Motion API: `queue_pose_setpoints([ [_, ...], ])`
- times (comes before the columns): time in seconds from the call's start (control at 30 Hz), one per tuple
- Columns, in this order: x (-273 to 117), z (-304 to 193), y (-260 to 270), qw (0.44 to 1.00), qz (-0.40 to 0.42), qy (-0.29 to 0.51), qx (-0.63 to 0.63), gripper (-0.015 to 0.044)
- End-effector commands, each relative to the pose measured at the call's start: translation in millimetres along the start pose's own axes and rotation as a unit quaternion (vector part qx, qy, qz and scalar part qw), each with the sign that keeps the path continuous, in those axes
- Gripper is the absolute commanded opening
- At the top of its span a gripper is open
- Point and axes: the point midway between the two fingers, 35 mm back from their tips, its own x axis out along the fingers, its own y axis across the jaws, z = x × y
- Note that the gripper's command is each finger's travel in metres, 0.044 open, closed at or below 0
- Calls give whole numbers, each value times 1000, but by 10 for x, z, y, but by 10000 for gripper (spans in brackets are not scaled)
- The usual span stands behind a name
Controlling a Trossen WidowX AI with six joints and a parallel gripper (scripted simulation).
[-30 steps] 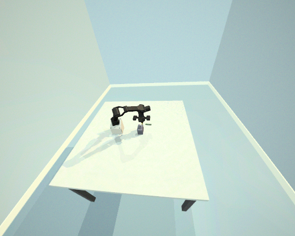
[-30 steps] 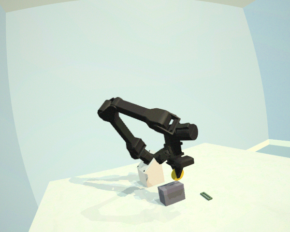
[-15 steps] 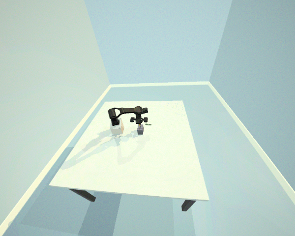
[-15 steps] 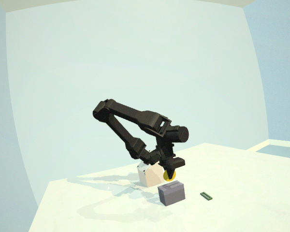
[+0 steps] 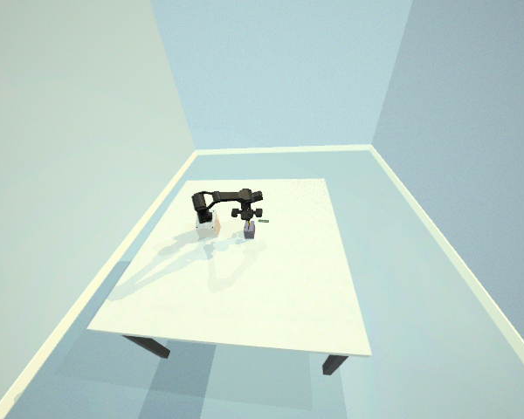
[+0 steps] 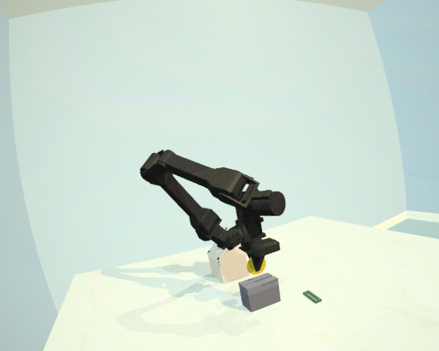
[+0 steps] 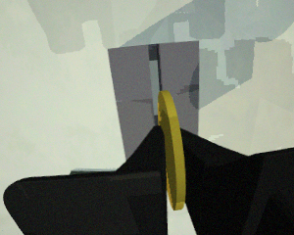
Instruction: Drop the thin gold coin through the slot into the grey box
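Observation:
My gripper (image 5: 248, 221) (image 6: 257, 268) is shut on the gold coin (image 6: 250, 266) (image 7: 175, 157), which stands on edge between the fingertips. The coin is above the closed grey box (image 5: 249, 232) (image 6: 263, 296) (image 7: 132, 88), with a gap under it in the exterior view. In the wrist view the slot (image 7: 154, 73) runs up the lid, and the coin's far edge shows slightly right of the slot's line; the slot's near part is hidden by the fingers. The dark-green holder (image 5: 263, 221) (image 6: 306, 293) lies empty on the table beside the box.
The arm's pale base (image 5: 207, 226) (image 6: 233, 266) stands on the white table (image 5: 276, 292) (image 6: 363, 272), behind the box in the exterior view. The arm arches over from the base to the box. Its shadows fall across the table and the lid.

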Motion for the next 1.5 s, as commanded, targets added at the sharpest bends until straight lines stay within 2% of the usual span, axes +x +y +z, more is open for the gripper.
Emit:
queue_pose_setpoints([
  [0.0,3,23,-21,1000,1,0,-5,0],
  [1.47,193,27,-11,1000,0,0,-6,0],
])
